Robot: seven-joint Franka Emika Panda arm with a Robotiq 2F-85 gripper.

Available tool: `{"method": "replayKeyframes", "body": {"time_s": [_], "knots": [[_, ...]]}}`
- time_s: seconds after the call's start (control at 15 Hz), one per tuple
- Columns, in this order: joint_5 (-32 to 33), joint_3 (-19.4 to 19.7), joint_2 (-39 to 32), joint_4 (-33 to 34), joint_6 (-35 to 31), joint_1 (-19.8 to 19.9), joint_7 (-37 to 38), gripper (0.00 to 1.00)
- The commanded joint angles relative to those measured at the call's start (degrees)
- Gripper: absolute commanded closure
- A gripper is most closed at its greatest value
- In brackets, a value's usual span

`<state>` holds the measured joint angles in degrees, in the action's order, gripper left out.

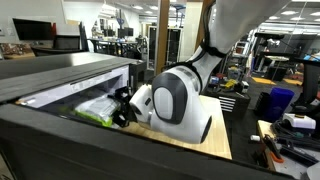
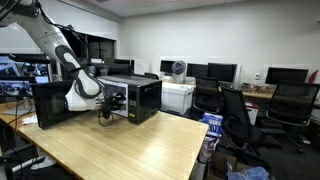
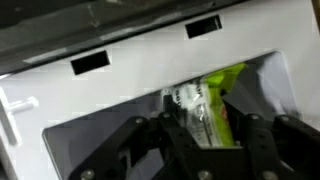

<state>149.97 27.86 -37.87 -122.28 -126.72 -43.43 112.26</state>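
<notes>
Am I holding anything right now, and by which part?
Cannot tell. The green packet has its near end between the fingers of the gripper, but a firm clamp is not visible.

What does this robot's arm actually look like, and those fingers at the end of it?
The arm is glossy white, built of rounded, bulging segments; its big joint has a dark grey ring around a white cap. The fingers are black, angular links. Black cables run along the arm; no markings are clear enough to tell.
</notes>
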Motion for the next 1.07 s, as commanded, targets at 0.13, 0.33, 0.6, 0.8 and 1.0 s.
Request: {"method": "replayKeyframes", "body": {"time_s": [0.13,0.33,0.6,0.8,1.0], "knots": [[0.0,8.5,0.4,-0.5,-7.0,-7.2,7.2,0.11],[0.0,10.6,0.9,-0.9,-8.9,-9.5,9.1,0.00],[0.0,12.2,3.0,-1.9,-14.4,-11.0,8.9,0.00],[-0.5,-1.7,12.6,-3.2,-19.4,3.6,-4.9,0.00],[-0.3,3.4,16.4,-3.1,-33.6,4.0,-6.4,0.00]]}}
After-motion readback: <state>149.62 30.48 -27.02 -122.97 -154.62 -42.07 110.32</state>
